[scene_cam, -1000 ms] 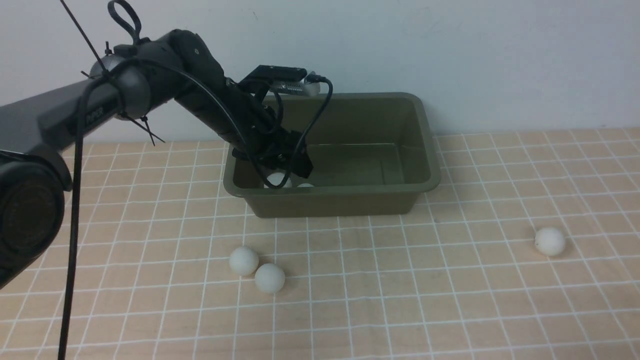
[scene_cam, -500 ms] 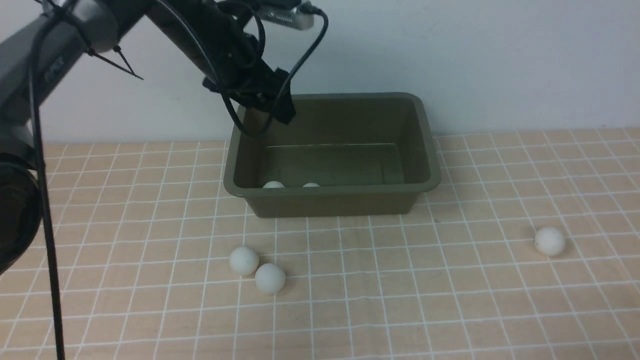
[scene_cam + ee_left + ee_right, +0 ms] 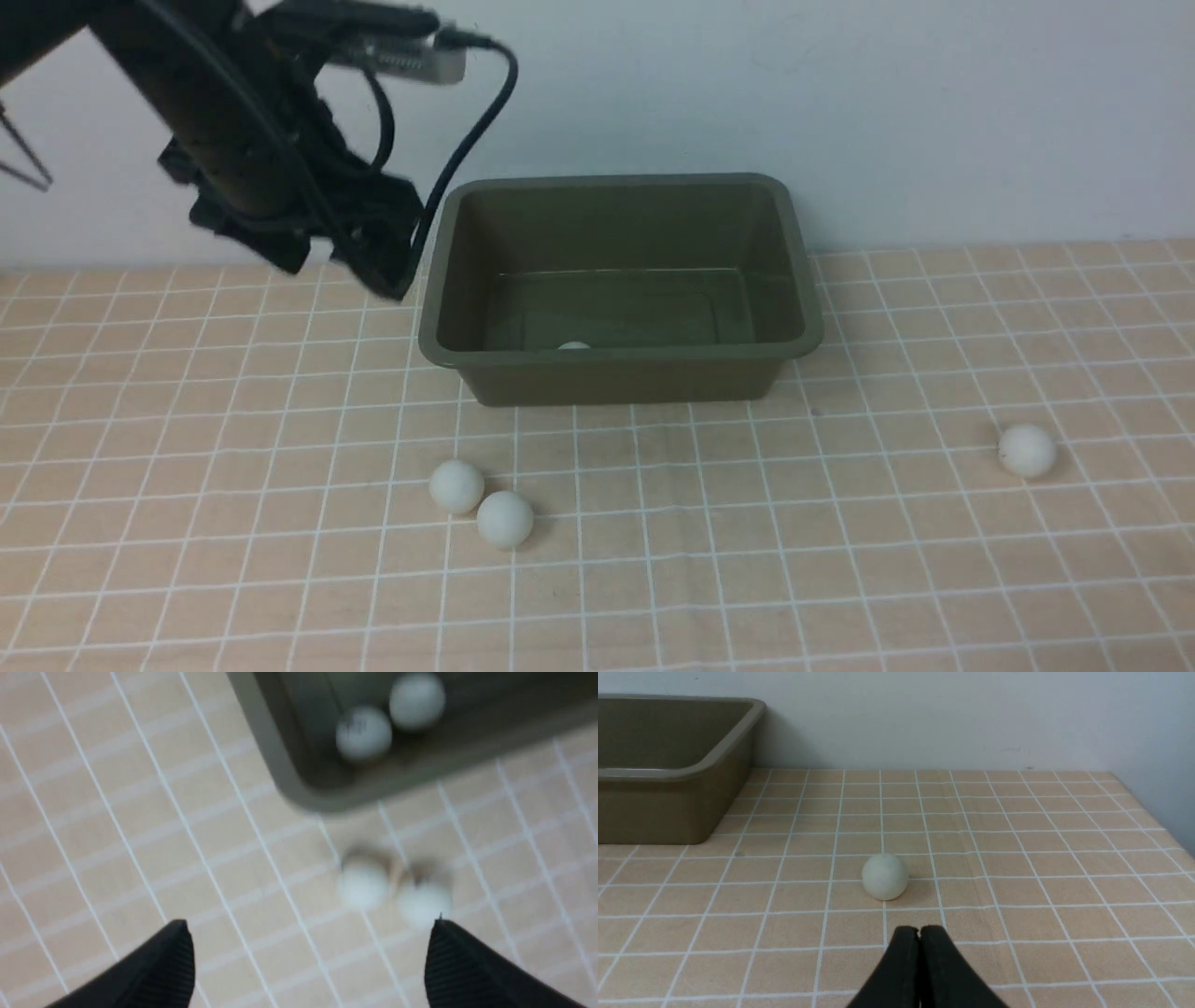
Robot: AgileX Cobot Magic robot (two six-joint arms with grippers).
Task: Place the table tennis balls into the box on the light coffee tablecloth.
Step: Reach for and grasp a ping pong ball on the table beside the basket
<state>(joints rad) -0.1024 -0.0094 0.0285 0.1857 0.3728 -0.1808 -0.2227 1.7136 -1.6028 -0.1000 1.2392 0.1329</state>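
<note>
Stretching left-to-right, the box (image 3: 616,378) sits; left gripper (image 3: 310,938), gaping and empty, has pulled out leftward; right gripper (image 3: 919,931) pinched closed on nothing.

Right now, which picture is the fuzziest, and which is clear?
Left wrist view: fuzziest, the table tennis balls in the box and the tablecloth all smear. Front view: the left tool is motion-blurred, the rest is fairly clear. Right wrist view: sharp, the lone ball casts a soft shadow.

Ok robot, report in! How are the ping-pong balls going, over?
Left claw open, empty, beside the box. Right claw shut, empty. Two balls in the box, three out on the tablecloth. Nothing blocking them.
</note>
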